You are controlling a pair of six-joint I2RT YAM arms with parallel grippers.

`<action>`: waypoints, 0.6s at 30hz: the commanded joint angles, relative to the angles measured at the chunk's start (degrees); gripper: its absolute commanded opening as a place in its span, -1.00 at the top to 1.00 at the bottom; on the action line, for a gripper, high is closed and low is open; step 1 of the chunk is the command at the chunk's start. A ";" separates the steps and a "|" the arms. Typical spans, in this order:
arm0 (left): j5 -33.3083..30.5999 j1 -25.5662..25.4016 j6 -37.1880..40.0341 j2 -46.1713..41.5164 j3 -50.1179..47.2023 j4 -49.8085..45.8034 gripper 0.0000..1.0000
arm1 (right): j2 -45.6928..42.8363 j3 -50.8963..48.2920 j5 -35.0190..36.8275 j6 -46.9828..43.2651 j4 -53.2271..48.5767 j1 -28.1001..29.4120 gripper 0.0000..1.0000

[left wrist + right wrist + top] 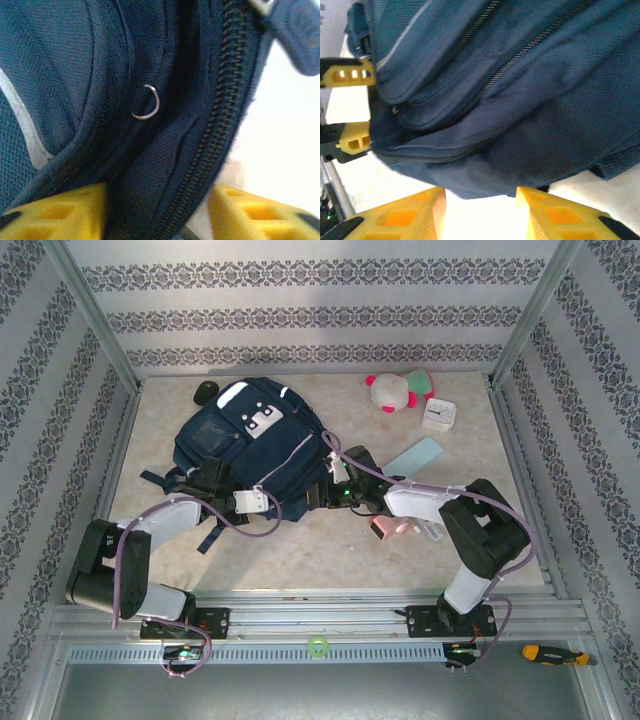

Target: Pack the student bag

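One container lies on the table [330,560]: the student bag [250,445], front pocket up, spread over the far left part with its near edge reaching toward the middle. You cannot see inside it. The zips in the right wrist view look closed along the stretch that shows. Loose things rest outside the bag toward the far right corner: a pink and white plush toy [393,390], a white square item [438,415] and a pale blue flat piece [414,454]. A pink object [386,527] nearer the near right is partly hidden by your right arm, and a small black thing [205,392] by the far left corner is too small to name. Your left gripper [157,192] straddles a fold of the bag next to a zip and a small metal ring [146,102]. One of its fingers [55,215] touches the fabric, but the jaws do not pinch it yet. Your right gripper [480,195] sits at the bag's near edge, jaws apart and holding nothing, with the navy fabric just beyond its fingertips.
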 commanded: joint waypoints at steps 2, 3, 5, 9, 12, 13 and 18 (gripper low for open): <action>-1.66 0.35 1.37 2.89 1.65 4.96 0.30 | 3.14 2.45 0.72 1.36 2.60 -1.33 0.18; -0.85 0.19 -0.06 2.44 2.04 3.98 0.44 | 3.94 3.02 0.64 1.10 2.77 -1.85 0.19; 2.52 -0.19 -2.77 0.36 2.67 0.53 0.69 | 5.68 4.41 0.88 0.59 3.02 -3.46 0.20; 7.98 -3.33 -9.72 -4.59 1.49 -3.00 0.93 | 9.90 8.95 -0.21 0.28 3.97 -6.74 0.22; 9.57 -5.90 -17.13 -6.93 -0.78 -0.26 0.96 | 12.37 12.96 -1.87 -1.11 4.02 -8.17 0.21; 9.72 -6.84 -19.12 -7.07 -1.34 0.72 0.98 | 12.33 13.66 -2.09 -1.64 3.95 -8.44 0.22; 11.59 -9.48 -29.97 -5.33 -2.53 5.85 1.00 | 5.92 11.59 -0.17 -5.61 0.95 -9.13 0.14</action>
